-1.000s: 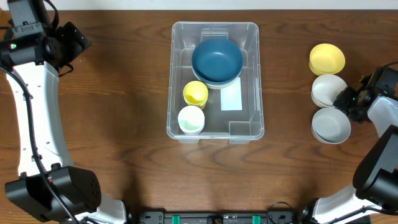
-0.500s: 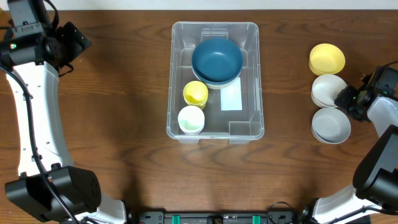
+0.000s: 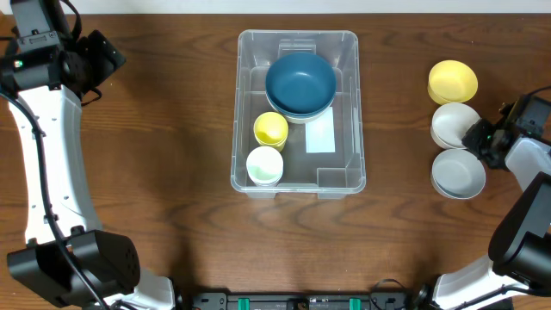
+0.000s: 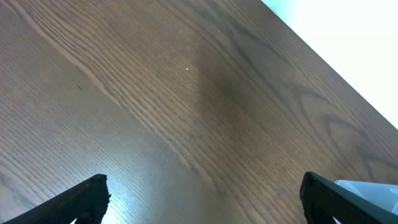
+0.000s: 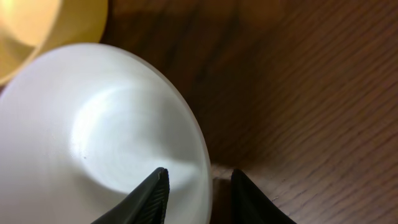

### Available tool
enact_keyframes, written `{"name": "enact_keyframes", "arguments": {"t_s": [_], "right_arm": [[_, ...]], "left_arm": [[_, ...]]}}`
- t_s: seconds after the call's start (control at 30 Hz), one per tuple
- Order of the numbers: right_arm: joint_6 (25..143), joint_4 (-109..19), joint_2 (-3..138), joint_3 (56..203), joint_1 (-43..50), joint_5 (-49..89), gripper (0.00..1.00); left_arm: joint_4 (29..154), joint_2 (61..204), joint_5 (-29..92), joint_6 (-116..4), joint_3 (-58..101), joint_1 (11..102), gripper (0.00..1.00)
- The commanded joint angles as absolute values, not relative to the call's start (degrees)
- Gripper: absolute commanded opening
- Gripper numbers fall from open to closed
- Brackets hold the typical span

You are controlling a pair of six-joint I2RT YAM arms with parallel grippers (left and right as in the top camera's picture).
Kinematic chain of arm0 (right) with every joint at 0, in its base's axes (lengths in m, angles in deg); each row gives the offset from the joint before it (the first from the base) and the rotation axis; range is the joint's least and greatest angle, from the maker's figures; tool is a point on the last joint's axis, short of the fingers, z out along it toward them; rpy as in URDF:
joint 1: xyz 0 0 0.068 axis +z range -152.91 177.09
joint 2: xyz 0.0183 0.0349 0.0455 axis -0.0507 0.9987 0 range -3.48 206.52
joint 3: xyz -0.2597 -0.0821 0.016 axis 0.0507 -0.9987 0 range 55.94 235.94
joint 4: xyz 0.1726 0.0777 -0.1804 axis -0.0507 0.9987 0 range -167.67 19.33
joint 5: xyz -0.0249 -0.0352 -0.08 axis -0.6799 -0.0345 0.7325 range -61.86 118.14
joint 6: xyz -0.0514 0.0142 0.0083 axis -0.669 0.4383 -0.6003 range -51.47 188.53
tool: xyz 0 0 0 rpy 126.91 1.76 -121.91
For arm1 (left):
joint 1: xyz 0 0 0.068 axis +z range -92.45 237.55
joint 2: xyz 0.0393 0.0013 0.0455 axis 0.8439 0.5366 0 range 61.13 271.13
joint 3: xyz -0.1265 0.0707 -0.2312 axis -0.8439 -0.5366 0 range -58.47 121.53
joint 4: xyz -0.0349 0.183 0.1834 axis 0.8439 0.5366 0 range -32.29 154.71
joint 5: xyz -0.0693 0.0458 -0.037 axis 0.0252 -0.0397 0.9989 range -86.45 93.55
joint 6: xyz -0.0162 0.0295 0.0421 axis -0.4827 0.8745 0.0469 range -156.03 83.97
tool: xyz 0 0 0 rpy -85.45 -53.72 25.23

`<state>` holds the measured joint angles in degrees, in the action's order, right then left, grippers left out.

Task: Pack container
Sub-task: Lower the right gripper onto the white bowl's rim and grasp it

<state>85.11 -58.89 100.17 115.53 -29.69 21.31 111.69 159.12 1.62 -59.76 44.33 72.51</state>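
The clear container [image 3: 243,103] stands at the table's middle, holding a blue bowl [image 3: 300,83], a yellow cup [image 3: 270,129] and a white cup [image 3: 264,165]. A corner of the container shows in the left wrist view [image 4: 373,193]. On the right stand a yellow bowl [image 3: 452,81], a white bowl [image 3: 452,123] and a second white bowl [image 3: 458,174]. My right gripper [image 3: 475,138] straddles the upper white bowl's right rim [image 5: 99,143], one finger inside and one outside [image 5: 198,193], narrowly open, with a small gap at the outer finger. My left gripper [image 3: 108,56] is open and empty at the far left [image 4: 202,199].
The yellow bowl's edge [image 5: 37,25] touches the white bowl at the top left of the right wrist view. The three bowls sit close together in a column. Bare wooden table lies under the left gripper, with the table's far edge close behind it.
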Motion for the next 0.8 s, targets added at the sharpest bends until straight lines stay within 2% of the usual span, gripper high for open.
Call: {"name": "enact_keyframes", "arguments": {"t_s": [0.0, 0.13, 0.2, 0.33, 0.47, 0.77], "right_arm": [[86.31, -59.43, 100.81, 114.94, -30.13, 21.66, 0.34], [86.31, -59.5, 100.81, 114.94, -30.13, 21.42, 0.33], [86.31, -59.5, 100.81, 114.94, -30.11, 21.38, 0.3], [86.35, -59.41, 100.81, 114.89, -30.11, 20.41, 0.16], [86.77, -59.22, 100.81, 114.89, -30.11, 20.15, 0.15], [86.74, -58.82, 100.81, 114.89, -30.11, 18.49, 0.02]], "left_arm": [[111.91, 159.23, 0.94, -59.19, 44.88, 72.75, 0.98], [111.91, 159.23, 0.92, -59.19, 44.88, 72.75, 0.98], [111.91, 159.23, 0.92, -59.19, 44.88, 72.75, 0.98], [111.91, 159.23, 0.92, -59.19, 44.88, 72.75, 0.98], [111.91, 159.23, 0.94, -59.19, 44.88, 72.75, 0.98], [111.91, 159.23, 0.92, -59.19, 44.88, 72.75, 0.98]]}}
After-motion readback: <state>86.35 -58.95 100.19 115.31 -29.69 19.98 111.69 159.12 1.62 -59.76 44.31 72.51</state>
